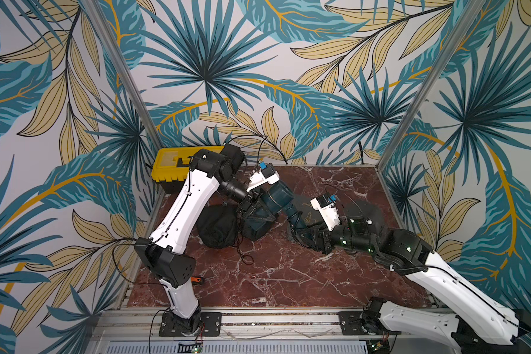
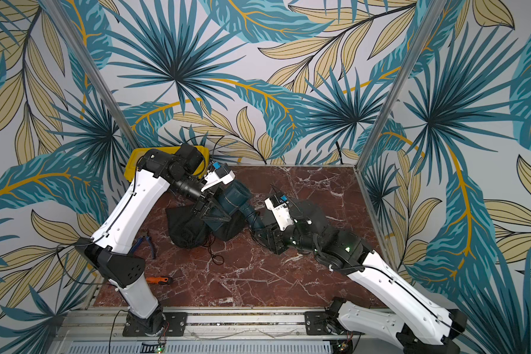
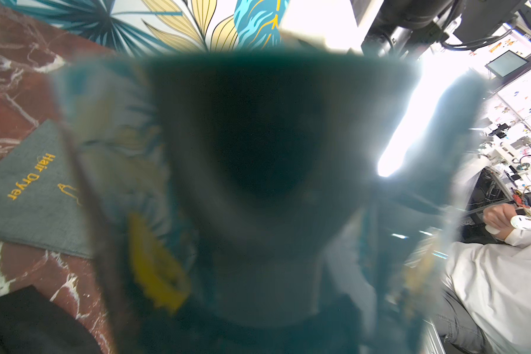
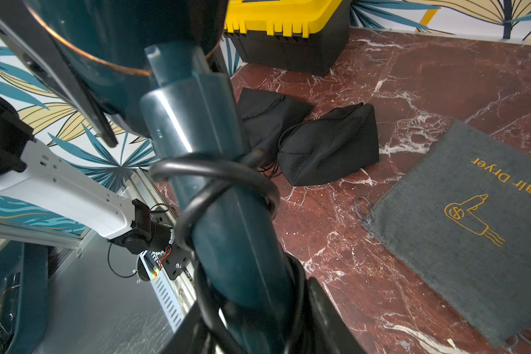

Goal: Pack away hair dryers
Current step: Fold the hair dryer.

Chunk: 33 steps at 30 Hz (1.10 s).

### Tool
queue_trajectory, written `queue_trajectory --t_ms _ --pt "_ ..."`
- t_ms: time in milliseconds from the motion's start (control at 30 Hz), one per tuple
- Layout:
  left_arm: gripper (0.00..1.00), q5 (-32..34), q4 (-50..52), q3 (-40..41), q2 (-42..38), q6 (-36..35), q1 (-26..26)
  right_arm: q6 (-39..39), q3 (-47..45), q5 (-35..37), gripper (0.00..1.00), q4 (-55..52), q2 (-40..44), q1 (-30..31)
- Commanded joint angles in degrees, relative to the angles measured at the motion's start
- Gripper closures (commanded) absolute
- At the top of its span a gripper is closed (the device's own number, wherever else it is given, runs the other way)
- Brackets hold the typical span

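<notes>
Teal-blue plastic is filling the space between our two tools: we are holding one hair dryer (image 1: 278, 196) over the middle of the table (image 1: 273, 275), nearer its far edge. Our left tool (image 1: 256, 214) is clamping the fat body, and the left wrist view is showing little but a teal blur. Our right tool (image 1: 304, 236) is clamping the handle, where the black cord (image 4: 215, 174) is looping around it. A black pouch (image 4: 328, 147) and a second black pouch (image 4: 264, 113) are lying together by the dryer's front end. A grey pouch (image 4: 460, 220) stitched "Hair Dryer" is lying flat under our right wrist. We are seeing a yellow toolbox (image 1: 169, 167) sitting at the far left corner. Pliers (image 2: 146, 242) and an orange-handled tool (image 2: 158, 279) are lying near the left edge.
</notes>
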<state>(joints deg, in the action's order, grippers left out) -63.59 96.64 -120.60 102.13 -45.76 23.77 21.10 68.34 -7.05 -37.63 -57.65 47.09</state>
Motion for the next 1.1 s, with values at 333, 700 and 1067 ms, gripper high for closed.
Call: queue_trajectory --t_ms 333,700,1067 --pt "1.0 -16.4 4.0 -4.8 4.0 4.7 2.3 14.6 -5.4 -11.5 1.0 45.6 -6.4 1.0" --pt "1.0 -19.9 1.9 -1.5 4.2 6.8 2.6 20.3 -5.6 -13.0 1.0 62.4 -11.0 1.2" --pt "1.0 -17.5 0.3 -1.1 3.0 8.2 3.2 17.6 -5.6 -8.8 0.89 51.9 -9.2 1.8"
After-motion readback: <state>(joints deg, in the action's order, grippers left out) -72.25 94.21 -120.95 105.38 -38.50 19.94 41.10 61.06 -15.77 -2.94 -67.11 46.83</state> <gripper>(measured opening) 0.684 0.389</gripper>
